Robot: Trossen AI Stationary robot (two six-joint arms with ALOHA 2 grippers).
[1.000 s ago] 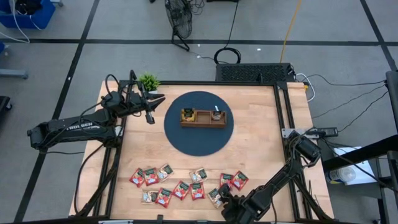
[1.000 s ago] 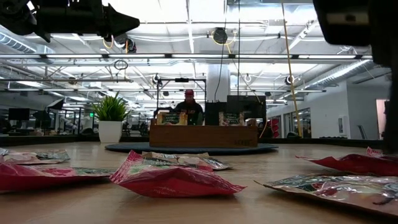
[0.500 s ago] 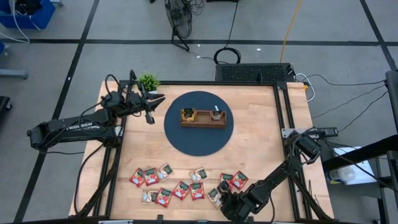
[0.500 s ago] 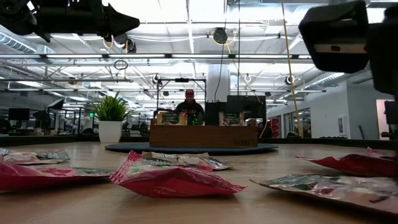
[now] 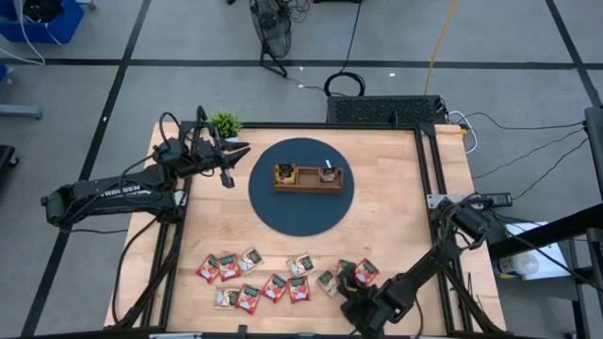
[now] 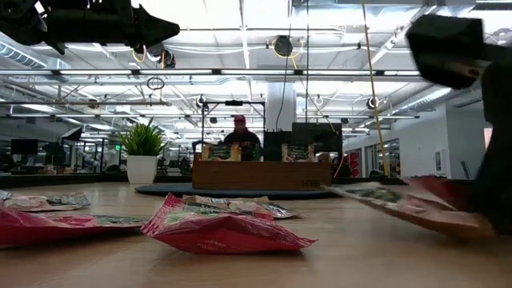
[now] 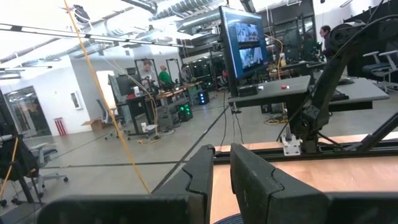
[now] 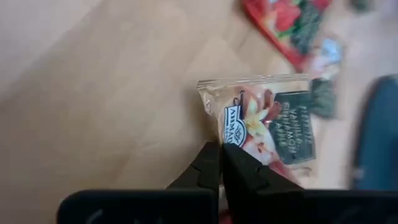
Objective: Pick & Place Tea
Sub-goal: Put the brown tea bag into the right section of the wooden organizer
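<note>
So the wooden table (image 5: 396, 217) fills the middle of the high view, with a big dark round mat (image 5: 301, 212) at its centre and a brown wooden tray (image 5: 308, 179) sitting on the mat, a couple of sachets already standing in its end compartments. The left arm is parked along the upper left edge of the table, next to a little potted plant (image 5: 225, 122), and the left gripper (image 5: 226, 162) hangs there doing nothing; in its wrist view the fingers sit close together with only a thin gap and nothing between them. The right arm comes in from the lower right corner, and the right gripper (image 5: 347, 290) is down at the bottom edge of the frame, pinched onto the corner of one vanilla-cinnamon sachet (image 8: 264, 124), which looks lifted and tilted off the wood in the low view. The rest of the tea sachets (image 5: 250, 282) lie scattered in a loose band across the bottom of the table, red and green-white ones, some overlapping. My guess is these things weigh next to nothing, flop when held by one edge, and have slick foil, so a firm pinch on the sealed edge or corner seems safest, and moving gently so it doesn't flutter out.
</note>
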